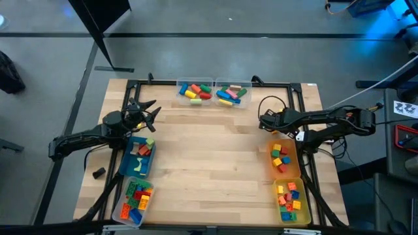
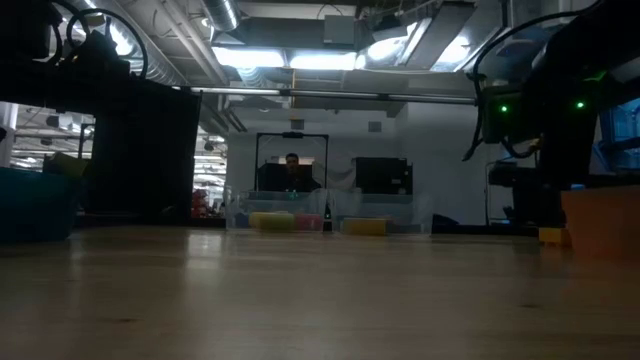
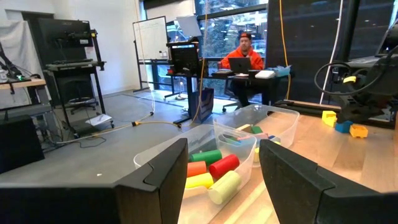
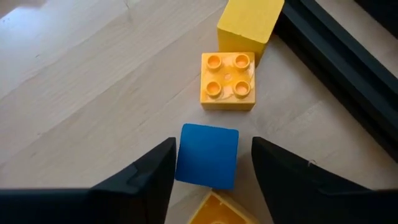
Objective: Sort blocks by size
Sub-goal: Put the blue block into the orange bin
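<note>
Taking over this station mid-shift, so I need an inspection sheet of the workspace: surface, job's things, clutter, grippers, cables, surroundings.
Surface: light wooden table, middle bare.
Job's things: coloured cylinders and oblong blocks in two clear bins at the far edge, small plastic toy bricks in blue bin and clear bin on the left, orange bin and yellow bin on the right; loose blue cube, yellow studded brick and plain yellow block on the table.
Clutter: small dark object near the left edge.
Grippers: left gripper open, empty, facing the far bins; right gripper open around the blue cube.
Cables: black loop by the right arm.
Surroundings: person at a desk.
</note>
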Controlling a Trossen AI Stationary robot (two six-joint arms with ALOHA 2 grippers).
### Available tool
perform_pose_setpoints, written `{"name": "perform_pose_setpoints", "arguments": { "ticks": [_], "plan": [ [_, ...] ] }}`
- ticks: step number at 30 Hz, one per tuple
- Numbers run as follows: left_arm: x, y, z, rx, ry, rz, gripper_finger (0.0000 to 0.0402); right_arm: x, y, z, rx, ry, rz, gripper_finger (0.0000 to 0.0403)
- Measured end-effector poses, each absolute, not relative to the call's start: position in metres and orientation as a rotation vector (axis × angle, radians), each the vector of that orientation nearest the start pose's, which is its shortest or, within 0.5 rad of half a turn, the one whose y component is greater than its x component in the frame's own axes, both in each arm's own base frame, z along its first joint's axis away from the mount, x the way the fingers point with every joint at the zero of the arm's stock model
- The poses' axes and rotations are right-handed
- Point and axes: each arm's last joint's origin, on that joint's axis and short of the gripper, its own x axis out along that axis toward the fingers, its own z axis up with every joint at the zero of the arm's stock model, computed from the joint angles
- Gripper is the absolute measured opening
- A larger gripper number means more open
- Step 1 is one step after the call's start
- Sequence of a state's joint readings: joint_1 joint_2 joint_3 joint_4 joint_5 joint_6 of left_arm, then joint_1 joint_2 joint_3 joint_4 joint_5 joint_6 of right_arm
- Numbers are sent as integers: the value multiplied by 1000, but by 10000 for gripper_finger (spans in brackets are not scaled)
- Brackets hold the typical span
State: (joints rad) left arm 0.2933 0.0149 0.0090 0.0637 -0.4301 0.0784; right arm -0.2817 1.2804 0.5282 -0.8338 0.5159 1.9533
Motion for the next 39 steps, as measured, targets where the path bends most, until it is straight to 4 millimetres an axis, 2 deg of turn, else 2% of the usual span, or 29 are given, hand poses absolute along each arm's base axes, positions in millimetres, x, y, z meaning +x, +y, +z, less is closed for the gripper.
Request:
{"name": "perform_pose_setpoints", "arguments": {
  "ticks": [13,21,27,39],
  "plan": [
    [88,39,172,71,-31,725,184,153,-59,140,1223,421,-1841,134],
    [88,39,171,71,-31,725,184,153,-59,140,1227,422,-1840,152],
    [88,39,171,71,-31,725,184,154,-59,141,1236,424,-1836,140],
    [88,39,171,71,-31,725,184,163,-62,159,1242,422,-1832,141]
  ]
}}
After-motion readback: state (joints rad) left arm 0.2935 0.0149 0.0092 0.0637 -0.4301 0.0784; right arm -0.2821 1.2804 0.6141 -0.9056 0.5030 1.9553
